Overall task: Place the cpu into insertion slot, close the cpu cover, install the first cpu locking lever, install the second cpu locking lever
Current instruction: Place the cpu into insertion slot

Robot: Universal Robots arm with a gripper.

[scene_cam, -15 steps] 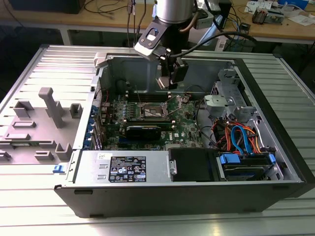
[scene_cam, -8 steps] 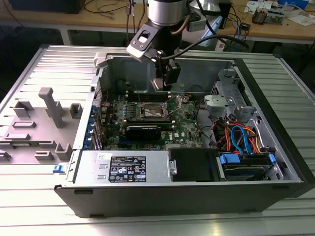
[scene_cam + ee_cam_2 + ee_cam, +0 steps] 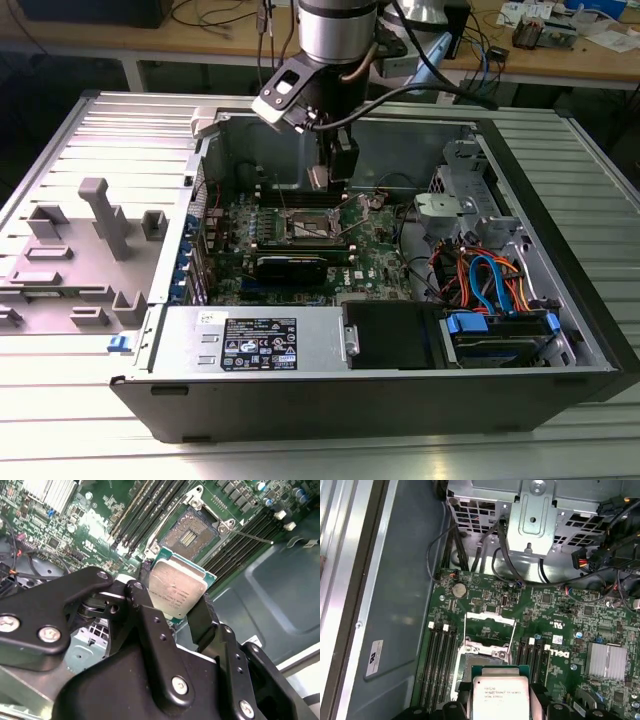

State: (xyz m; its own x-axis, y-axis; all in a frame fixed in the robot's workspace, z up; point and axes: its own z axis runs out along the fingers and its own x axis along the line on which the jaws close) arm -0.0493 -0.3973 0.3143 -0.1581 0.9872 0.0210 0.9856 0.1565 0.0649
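The pincer [image 3: 175, 600] is clamped on the cpu [image 3: 177, 586], gripping it by two opposite edges with its metal top facing the second wrist view. It hangs above the board [image 3: 380, 262], clear of the slot [image 3: 190, 534]. In the exterior view the slot lies at about 6 o'clock from the pincer, apart from it. The cover [image 3: 490, 621] stands open at the slot's edge, so the socket is bare.

The hold is on thin edges only. I judge that a small slip could tilt the chip or drop it onto the exposed contacts and bend them. If the chip arrives slightly rotated or offset, a corner could ride on the rim, and pressing then would do damage. The fingers reach wider than the chip, so they may strike the rim, the raised cover, the thin lever [image 3: 252, 536] or the memory sticks [image 3: 145, 515] flanking the slot.
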